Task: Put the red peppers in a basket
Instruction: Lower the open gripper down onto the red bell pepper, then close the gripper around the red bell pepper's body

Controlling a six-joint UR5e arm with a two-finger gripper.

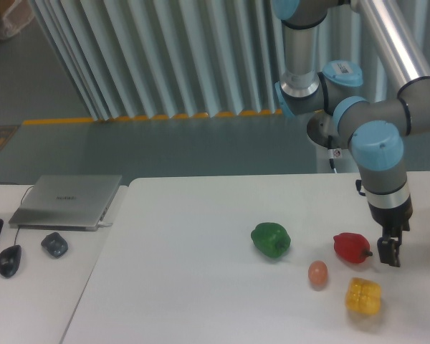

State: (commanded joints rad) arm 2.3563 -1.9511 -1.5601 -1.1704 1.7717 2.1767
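Observation:
The red pepper [351, 247] lies on the white table [201, 287] at the right, its dark stem pointing right. My gripper [389, 252] hangs just right of it, a little beyond the stem tip and apart from the pepper. Its fingers point down and look close together with nothing between them, but the view is too small to tell the gap. No basket shows in this view.
A green pepper [271, 239] sits left of the red one. A small orange egg-like ball [317, 274] and a yellow pepper [363, 296] lie in front of it. A laptop [68, 201], mouse [8, 260] and a small dark object [54, 244] rest on the side desk at left.

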